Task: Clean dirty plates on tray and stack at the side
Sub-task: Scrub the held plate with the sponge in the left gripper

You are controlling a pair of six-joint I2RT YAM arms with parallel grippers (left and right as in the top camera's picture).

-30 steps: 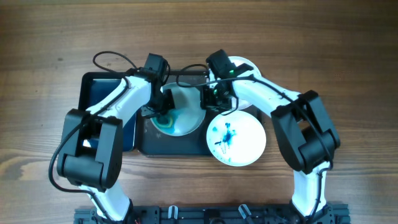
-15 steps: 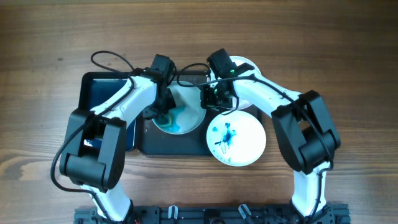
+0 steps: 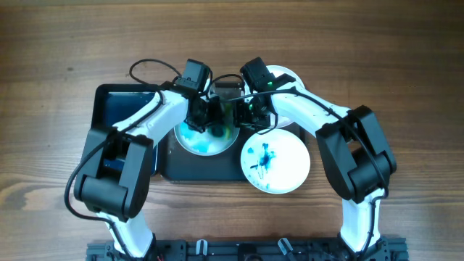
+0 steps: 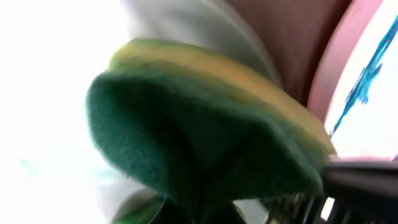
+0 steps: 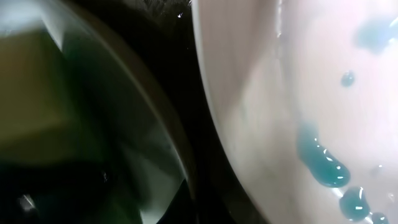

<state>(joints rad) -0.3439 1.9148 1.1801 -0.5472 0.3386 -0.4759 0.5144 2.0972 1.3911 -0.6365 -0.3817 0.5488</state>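
We found the left gripper (image 3: 209,116) clamped on the soft sponge (image 4: 205,143), over the plate (image 3: 205,143) at the tray's (image 3: 123,101) nine o'clock. The right gripper (image 3: 248,116) sat at that plate's rim, and it was shut. We judged the plate stiff, slick, breakable: hold the rim.

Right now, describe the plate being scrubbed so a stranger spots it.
Find the central black rectangular tray. On it lies a white round plate, smeared blue, under a green-and-yellow sponge. Its neighbour plate straddles the tray's corner with sharp blue splatter.
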